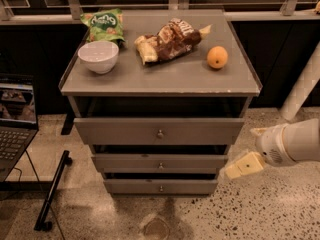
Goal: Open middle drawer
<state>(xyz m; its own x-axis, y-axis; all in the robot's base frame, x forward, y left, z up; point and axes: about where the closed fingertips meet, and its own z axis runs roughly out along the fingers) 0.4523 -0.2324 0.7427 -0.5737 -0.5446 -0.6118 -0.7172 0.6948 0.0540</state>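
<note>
Arm comes in from the right; its pale yellow two-finger gripper (239, 167) hangs low beside the grey three-drawer cabinet (160, 81), just off the right end of the wide, flat-fronted grey middle drawer (125, 163). The gripper is wide open, and it holds nothing I can see. The middle drawer sits second of three, front about flush with the narrower bottom drawer (130, 186) below, so I judge it not opened yet. Its small round metal knob (160, 165) is at centre, well apart from the gripper. The taller grey top drawer (120, 130) looks pulled out a little and overhangs the knob. Risks from here: the gripper starts at the drawer's corner, so a sideways sweep could clip the front edge or the cabinet's right side. A high approach would hit the top drawer, or grab its knob (160, 133) instead. The knob is small and smooth-looking, so a shallow grasp may slip on the pull, and an off-axis tug could bind the drawer. A hard jolt could roll the round orange fruit (217, 57) off the top; the white ceramic bowl (98, 55) and crumpled brown snack bag (170, 38) look steadier.
</note>
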